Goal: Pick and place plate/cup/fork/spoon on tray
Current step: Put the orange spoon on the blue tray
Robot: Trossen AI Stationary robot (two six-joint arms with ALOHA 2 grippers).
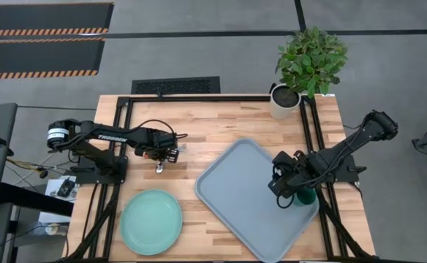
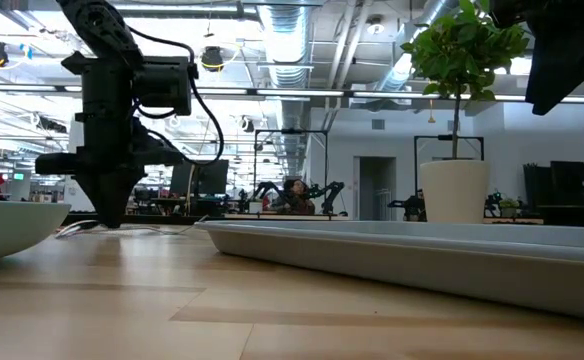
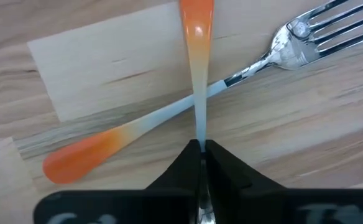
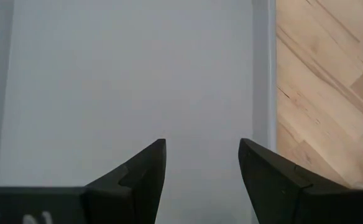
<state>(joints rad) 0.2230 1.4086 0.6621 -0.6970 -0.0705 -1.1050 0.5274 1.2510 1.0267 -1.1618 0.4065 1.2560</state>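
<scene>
On the wood table the fork (image 3: 169, 112) lies flat, prongs at one end and orange handle tip at the other. Across its handle runs the spoon (image 3: 197, 56); my left gripper (image 3: 201, 144), also seen in the high view (image 1: 160, 159), is shut on the spoon and leaves its bowl showing. The mint-green plate (image 1: 151, 221) rests near the front edge. At the tray's (image 1: 235, 183) right corner stands the dark green cup (image 1: 306, 196). My right gripper (image 4: 203, 155) hangs open over the tray beside the cup, touching nothing. My left gripper pinches the spoon's pale shaft (image 3: 199, 132) between its two fingers, below the orange handle end (image 3: 197, 25). The fingers come from above, pointing down, and stand across the shaft. The spoon crosses over the fork's handle; whether it is lifted off it I cannot tell.
A white pot with a leafy plant (image 1: 285, 101) stands at the table's far right corner, behind the tray. Black frame rails (image 1: 199, 97) run along the table's edges. Bare wood lies between the plate and the tray (image 1: 191, 212).
</scene>
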